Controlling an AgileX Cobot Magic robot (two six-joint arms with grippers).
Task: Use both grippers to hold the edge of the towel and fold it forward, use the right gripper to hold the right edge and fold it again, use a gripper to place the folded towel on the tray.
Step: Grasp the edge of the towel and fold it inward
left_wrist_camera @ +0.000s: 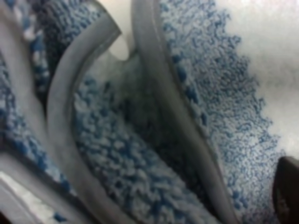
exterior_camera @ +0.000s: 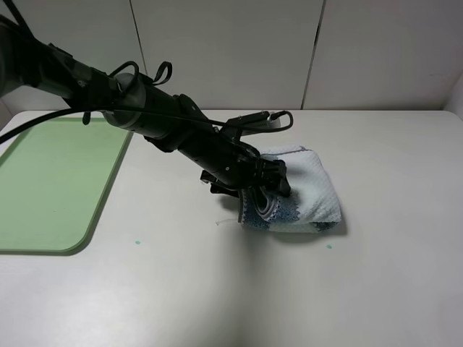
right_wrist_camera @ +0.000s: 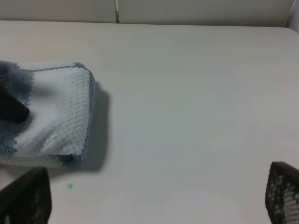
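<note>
A white bench seen from a high camera, with pale wall panels behind it. At nine o'clock, against the left edge, lies a flat light-green tray with a low rim and rounded corners, nothing on it.

A black jointed arm reaches in from ten o'clock, cables looping off it, and slants down toward the middle of the bench. Its end, the left gripper, is at the left-hand side of the towel, where the folded layers open. Its fingers are among the grey piped hems there, still spread wide around the layers, not yet pinching them.

The towel sits just right of centre, well apart from the tray. It is folded into a thick bundle, pale waffle cloth on top and blue stripes showing along the near edge at six o'clock.

The left wrist camera is blurred and very close: blue and whitish terry loops, with several grey hems curving side by side, and a dark finger tip at the frame's edge.

The right wrist camera looks across bare bench at the towel's rounded fold. The right gripper hangs above the bench with its two dark fingers spread wide, holding nothing. The high view does not show it.
</note>
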